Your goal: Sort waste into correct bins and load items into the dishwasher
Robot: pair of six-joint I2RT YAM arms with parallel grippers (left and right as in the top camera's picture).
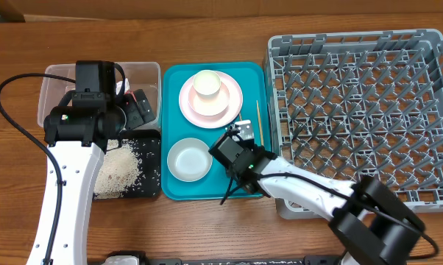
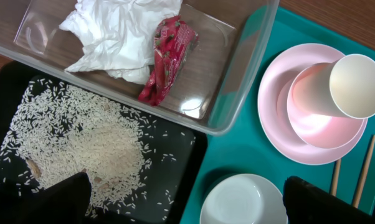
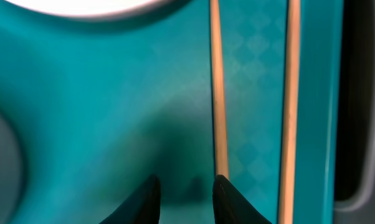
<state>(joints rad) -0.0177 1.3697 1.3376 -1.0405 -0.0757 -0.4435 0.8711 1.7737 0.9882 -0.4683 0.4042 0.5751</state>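
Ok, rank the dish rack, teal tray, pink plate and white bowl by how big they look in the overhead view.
Largest to smallest:
1. grey dish rack
2. teal tray
3. pink plate
4. white bowl, somewhat smaller than the plate

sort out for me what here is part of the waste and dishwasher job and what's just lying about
Part of the job: napkin, red wrapper, rice, clear tub, black tray, pink plate, white cup, white bowl, chopsticks, dish rack.
Just lying about: teal tray under the dishes, wooden table.
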